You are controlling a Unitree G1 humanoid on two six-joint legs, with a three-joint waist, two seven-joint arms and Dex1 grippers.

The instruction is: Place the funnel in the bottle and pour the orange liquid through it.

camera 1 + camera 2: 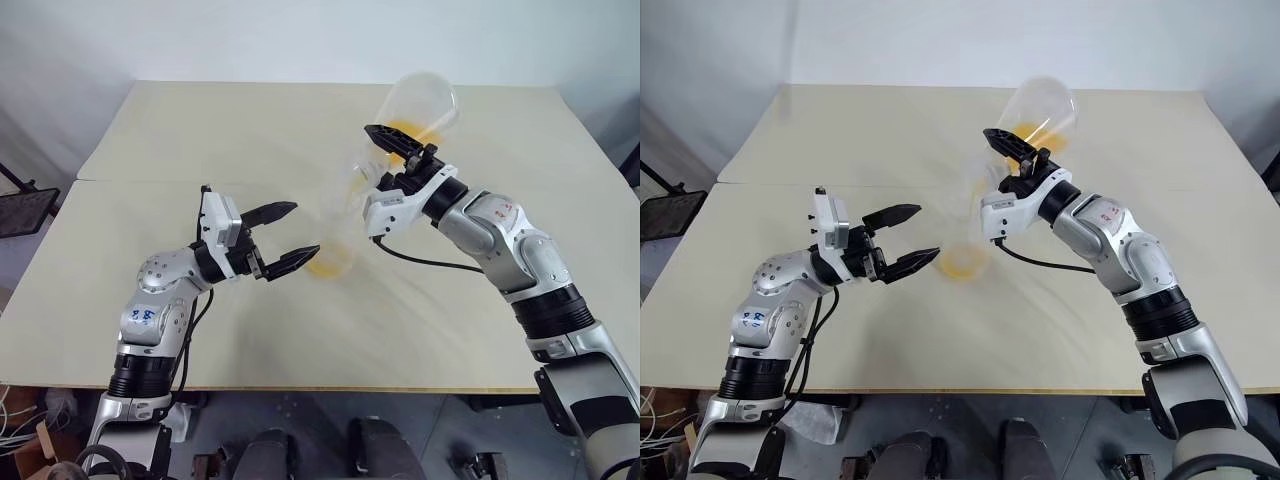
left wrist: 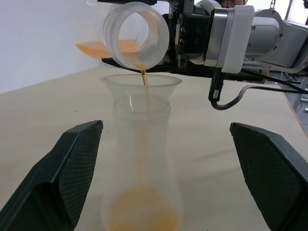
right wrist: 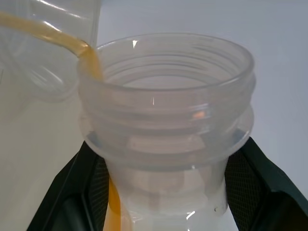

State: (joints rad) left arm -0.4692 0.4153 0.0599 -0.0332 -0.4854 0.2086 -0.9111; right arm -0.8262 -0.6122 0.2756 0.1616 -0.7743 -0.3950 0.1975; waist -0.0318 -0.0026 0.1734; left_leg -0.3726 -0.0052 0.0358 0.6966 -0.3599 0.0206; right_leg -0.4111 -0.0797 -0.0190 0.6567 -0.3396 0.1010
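Middle of the table (image 1: 150,140) is crowded: the bottle (image 2: 142,159) stands upright with the funnel (image 2: 140,86) in its neck, and the tilted flask (image 1: 418,105) hangs right over it, clamped by the right gripper (image 1: 392,150) coming in from about four o'clock. The left gripper (image 1: 285,238) sits at the bottle's eight o'clock, jaws spread wide either side without touching. So any approach from four or eight is blocked; from twelve round to ten o'clock the tabletop lies bare and passable, and the near edge at six as well
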